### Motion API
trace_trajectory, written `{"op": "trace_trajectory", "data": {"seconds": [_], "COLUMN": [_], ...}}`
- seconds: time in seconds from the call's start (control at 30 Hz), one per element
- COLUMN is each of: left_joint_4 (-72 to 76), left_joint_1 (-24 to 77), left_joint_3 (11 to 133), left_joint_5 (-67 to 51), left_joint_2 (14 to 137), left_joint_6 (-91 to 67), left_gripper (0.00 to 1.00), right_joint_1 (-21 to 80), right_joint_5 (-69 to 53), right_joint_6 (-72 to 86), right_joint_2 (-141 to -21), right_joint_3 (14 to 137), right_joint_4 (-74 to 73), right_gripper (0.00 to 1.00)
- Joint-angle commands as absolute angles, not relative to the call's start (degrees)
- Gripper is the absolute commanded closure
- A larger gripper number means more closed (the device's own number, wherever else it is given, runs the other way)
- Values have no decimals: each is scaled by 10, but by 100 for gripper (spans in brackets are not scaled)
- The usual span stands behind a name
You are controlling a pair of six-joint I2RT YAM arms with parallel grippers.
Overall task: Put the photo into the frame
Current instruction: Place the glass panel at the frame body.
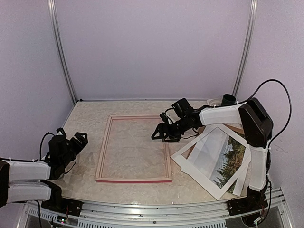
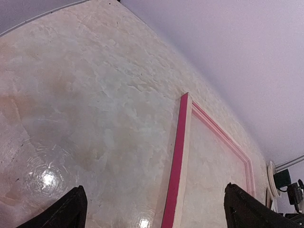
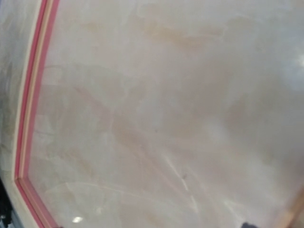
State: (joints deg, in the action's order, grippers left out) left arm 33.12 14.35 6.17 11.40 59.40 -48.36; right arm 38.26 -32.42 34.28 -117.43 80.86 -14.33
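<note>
While my right gripper (image 1: 164, 135) hangs over the right rail of the frame (image 1: 134, 179), its jaws look apart with nothing between them; the wrist view shows only bare desk (image 1: 90, 114) inside the rails. Left gripper (image 2: 156, 209) spread wide, empty, low beside the frame's left rail. Frame lies flat mid-desk, pale back up, pink edges showing. Photo (image 1: 227, 159) lies right of the frame, under my right forearm, together with a white mat (image 1: 190, 161) in a loose, skewed stack; how the sheets overlap I cannot tell. Judgement: the photo is thin, light and floppy, likely slick enough to slide, and easily creased. Best taken at a free corner or edge, pinched shallow, then carried flat toward the opening. Risk: lifting the mat along with it.
</note>
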Motion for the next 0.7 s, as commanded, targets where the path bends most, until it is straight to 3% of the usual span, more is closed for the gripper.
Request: {"op": "trace_trajectory", "data": {"seconds": [0.0, 0.67], "left_joint_4": [344, 344], "left_joint_1": [148, 147], "left_joint_3": [78, 77], "left_joint_5": [111, 111], "left_joint_2": [590, 591], "left_joint_6": [-475, -475], "left_gripper": [1, 1], "right_joint_1": [389, 386], "right_joint_5": [-288, -157], "right_joint_6": [321, 287], "right_joint_2": [-1143, -1125], "right_joint_3": [824, 847], "right_joint_4": [-176, -239], "right_gripper": [20, 23]}}
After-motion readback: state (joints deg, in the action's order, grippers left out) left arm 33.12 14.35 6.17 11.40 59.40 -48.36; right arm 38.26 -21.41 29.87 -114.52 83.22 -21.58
